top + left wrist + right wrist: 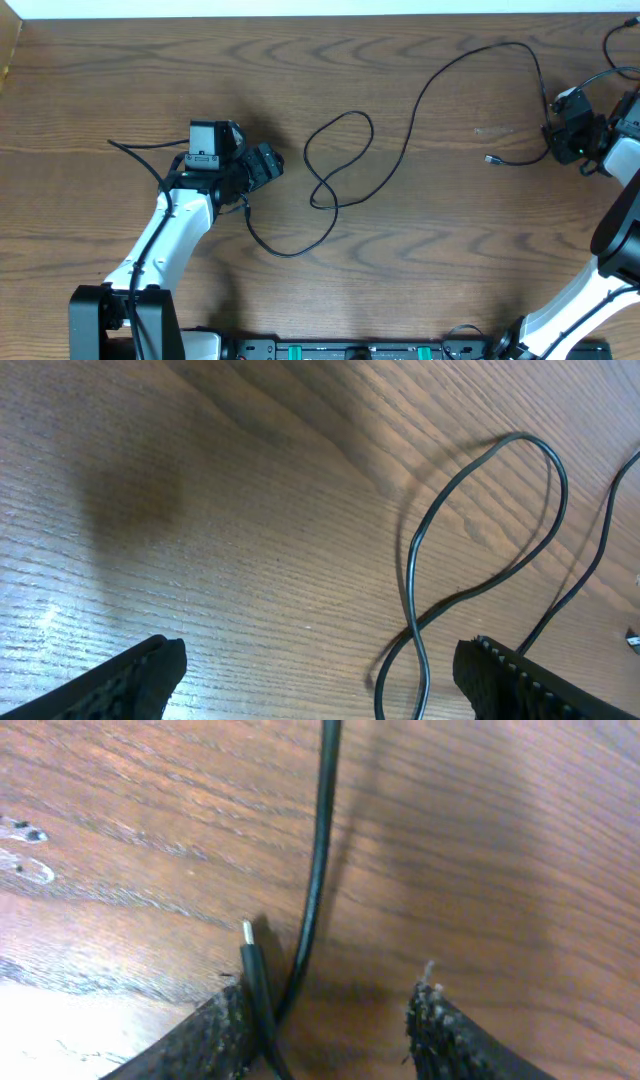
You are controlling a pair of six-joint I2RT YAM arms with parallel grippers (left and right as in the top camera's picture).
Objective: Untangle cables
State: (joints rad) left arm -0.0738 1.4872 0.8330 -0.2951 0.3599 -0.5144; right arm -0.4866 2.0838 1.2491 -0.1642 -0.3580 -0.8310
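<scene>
At the far right of the table (100, 60), the right hand (330, 992) stands partly open and grips nothing. A black cable (318, 850) and a small plug (250, 950) lie against one finger only, and the rest of the gap is bare. If it closes from here, I judge it may catch strand and plug together, nip the plug's metal tip, or push the strand sideways and miss. A pull to the right on the wrong strand would likely tighten the crossed loop (305, 150) at mid-table rather than free it.

Left of centre, the left hand (268, 165) has its jaws wide and empty and faces that loop. In the left wrist view two crossing strands run between its fingers on the wood. Closing low there could scrape the table, and lifting at the crossing could draw it tighter.

Two things cannot be made out:
- The near-left run of cable passes under the left arm, so its path there is hidden.
- The right hand covers the spot where the plug end and the long run meet, so I cannot tell whether they are one cable or two.
</scene>
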